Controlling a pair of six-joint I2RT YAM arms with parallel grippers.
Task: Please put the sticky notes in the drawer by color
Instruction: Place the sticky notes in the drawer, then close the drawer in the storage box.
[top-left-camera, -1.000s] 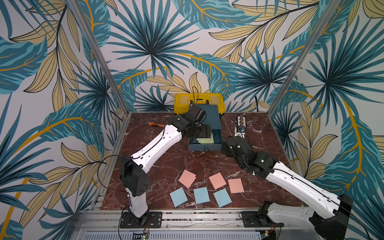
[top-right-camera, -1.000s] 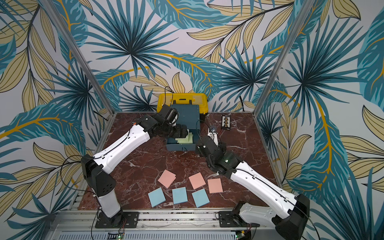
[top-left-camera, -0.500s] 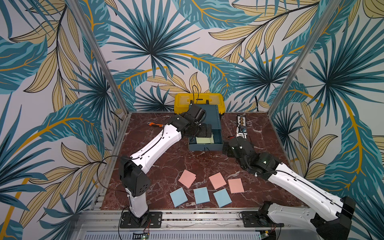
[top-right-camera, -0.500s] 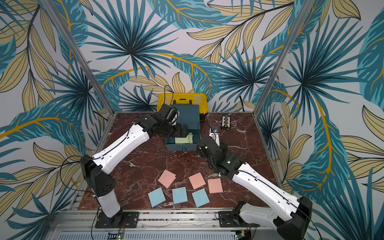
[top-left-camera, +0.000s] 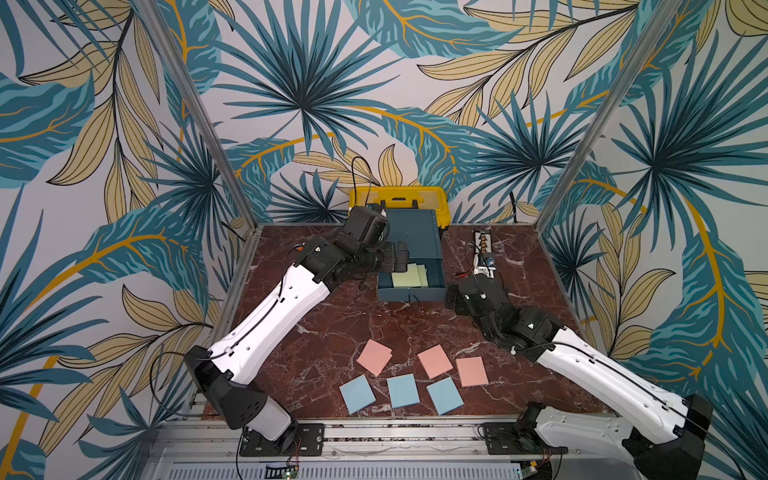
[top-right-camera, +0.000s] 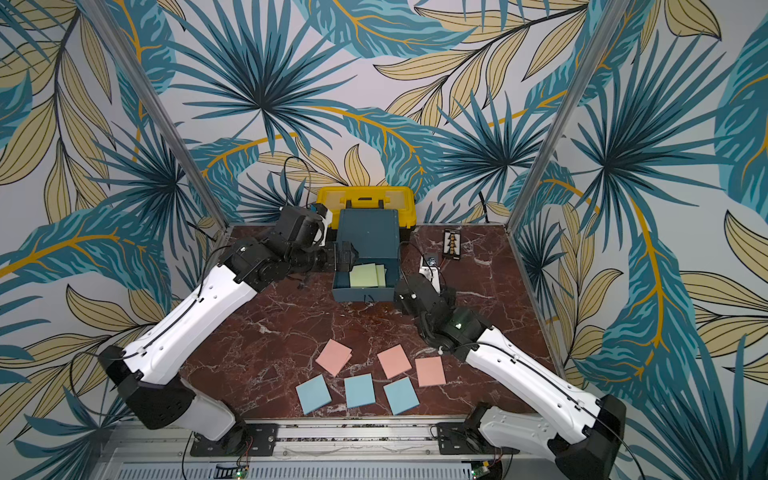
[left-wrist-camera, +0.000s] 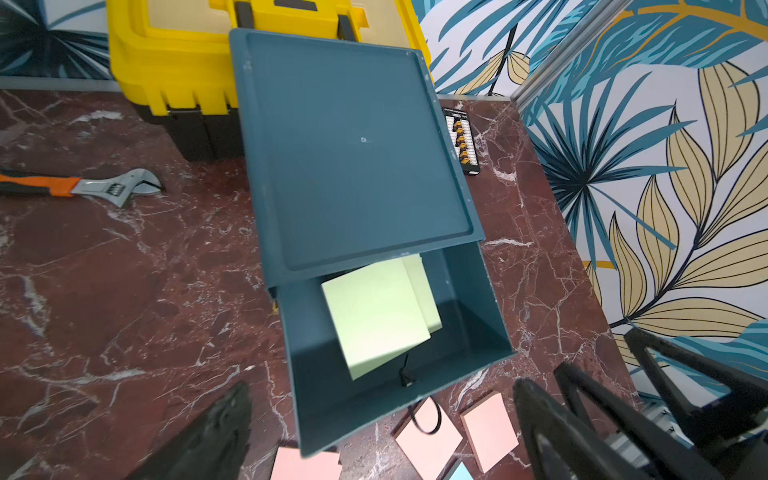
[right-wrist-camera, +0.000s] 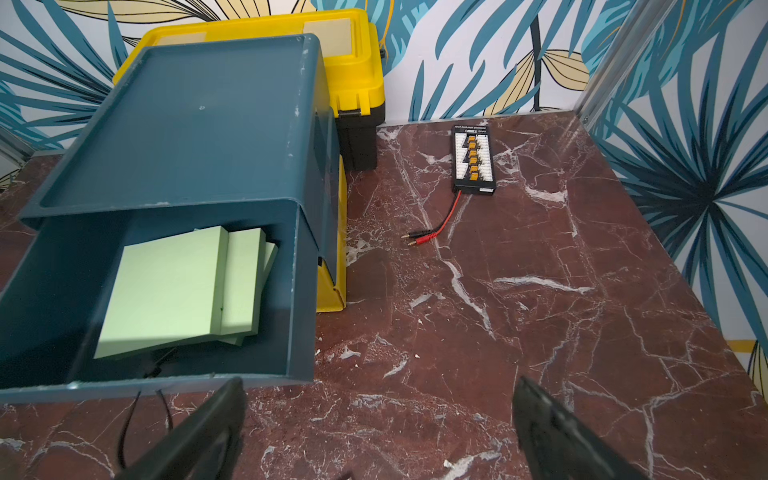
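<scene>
The left gripper (top-left-camera: 401, 257) is wide open and empty, just left of the open drawer (top-left-camera: 411, 294) — green notes (top-left-camera: 409, 275) lie inside. The right gripper (top-left-camera: 454, 296) is open too, just right of it. The pink notes (top-left-camera: 435, 360) and blue notes (top-left-camera: 403, 390) lie on the near side — they look thick and firm, so grip across the sides.

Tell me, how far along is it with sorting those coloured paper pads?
Done: the light green square paper pads lie in the pulled-out dark teal drawer. In hand: nothing; left gripper and right gripper are open, empty. Left: three pink pads and three light blue pads on the marble table.
</scene>
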